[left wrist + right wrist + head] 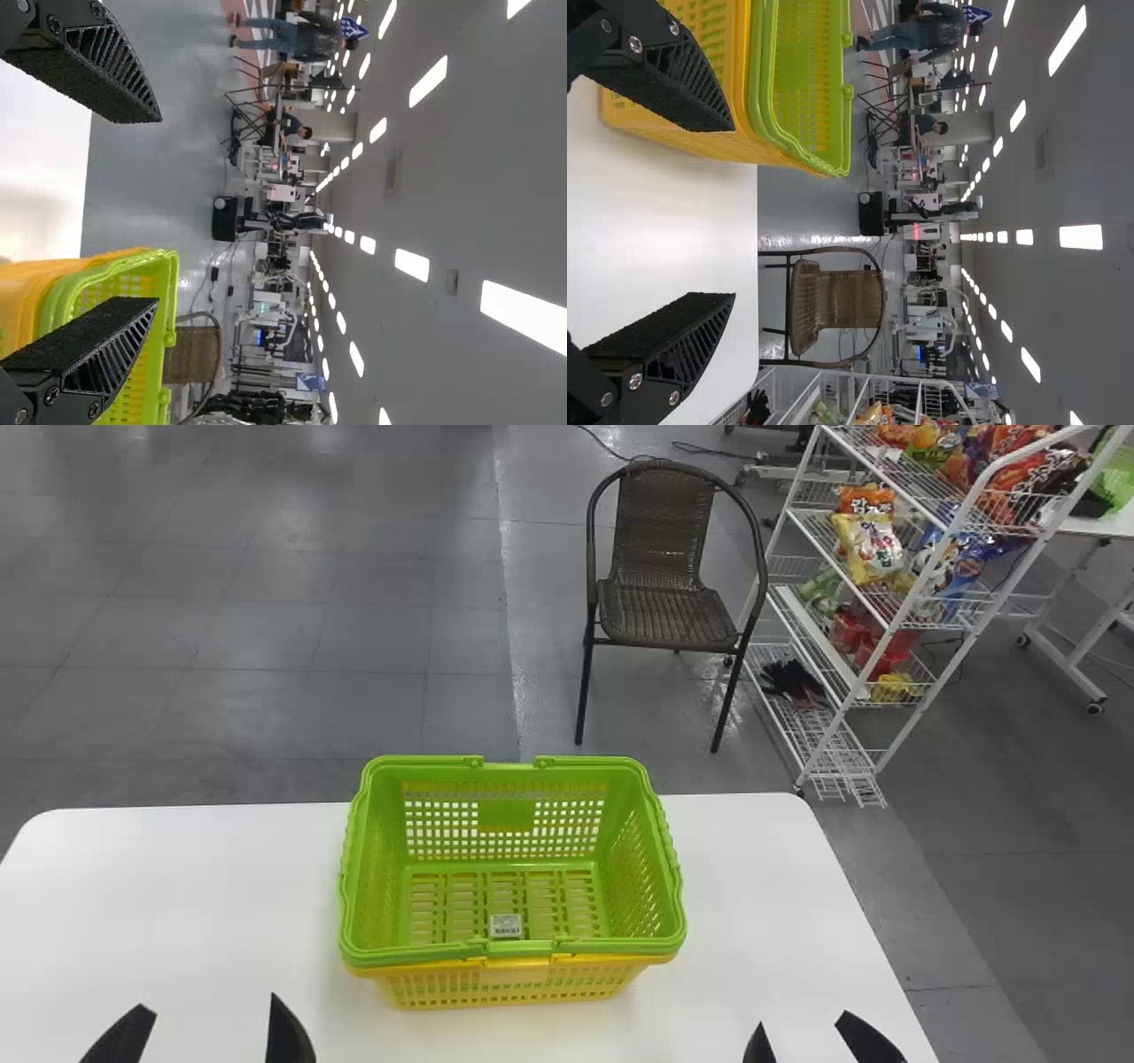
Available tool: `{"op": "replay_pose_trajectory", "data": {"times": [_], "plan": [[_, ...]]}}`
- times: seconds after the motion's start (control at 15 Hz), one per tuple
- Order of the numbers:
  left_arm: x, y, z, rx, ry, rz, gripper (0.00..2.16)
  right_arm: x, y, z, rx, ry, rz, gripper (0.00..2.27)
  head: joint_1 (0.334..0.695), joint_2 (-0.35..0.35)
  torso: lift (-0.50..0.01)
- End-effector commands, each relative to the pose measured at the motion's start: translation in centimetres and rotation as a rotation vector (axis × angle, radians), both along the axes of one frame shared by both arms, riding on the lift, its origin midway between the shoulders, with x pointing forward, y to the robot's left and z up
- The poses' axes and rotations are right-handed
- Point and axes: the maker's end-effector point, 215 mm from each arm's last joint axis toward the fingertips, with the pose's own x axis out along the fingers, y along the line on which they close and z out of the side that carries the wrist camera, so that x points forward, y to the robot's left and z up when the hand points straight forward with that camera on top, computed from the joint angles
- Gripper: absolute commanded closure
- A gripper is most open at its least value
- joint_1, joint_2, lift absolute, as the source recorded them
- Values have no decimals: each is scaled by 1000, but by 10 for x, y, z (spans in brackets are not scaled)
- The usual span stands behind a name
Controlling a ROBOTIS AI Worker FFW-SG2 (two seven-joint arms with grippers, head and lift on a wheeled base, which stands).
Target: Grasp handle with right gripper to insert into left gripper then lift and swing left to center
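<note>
Jaws: wide open and empty on your left gripper [211, 1003] and right gripper [803, 1021].
Green basket [671, 859]: nested in yellow basket [514, 988], on the table [753, 903].
Handle [521, 948]: seems folded onto near rim [416, 955].
Risk: if right jaws pinch too low, they may catch also the rim or yellow basket.

the green basket [416, 955] is smooth plastic, the floor [266, 629] glossy, the chair [666, 615] rough and woven
</note>
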Motion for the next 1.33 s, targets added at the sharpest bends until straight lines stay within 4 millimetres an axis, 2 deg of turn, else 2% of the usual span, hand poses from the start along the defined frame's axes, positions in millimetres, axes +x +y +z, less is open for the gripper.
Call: {"op": "replay_pose_trajectory", "data": {"times": [0.0, 0.47, 0.67, 0.87, 1.07, 1.27], "plan": [[26, -4, 2, 18, 41, -19, 70, 0, 0, 0, 0, 0, -1, 157, 695, -152, 0], [107, -13, 12, 69, 176, -101, 73, -1, -2, -1, -2, 2, -4, 157, 695, -159, 0], [126, -18, -1, 16, 282, -188, 73, -2, -2, -1, -2, 4, -4, 157, 695, -159, 0], [145, -23, 2, -75, 319, -257, 73, -3, -3, -2, -2, 5, -6, 157, 695, -164, 0], [162, -31, -4, -170, 415, -331, 73, -5, -3, -2, -3, 8, -5, 157, 695, -164, 0], [173, -47, -14, -241, 531, -433, 87, -6, -3, -2, -3, 10, -6, 157, 695, -174, 0]]}}
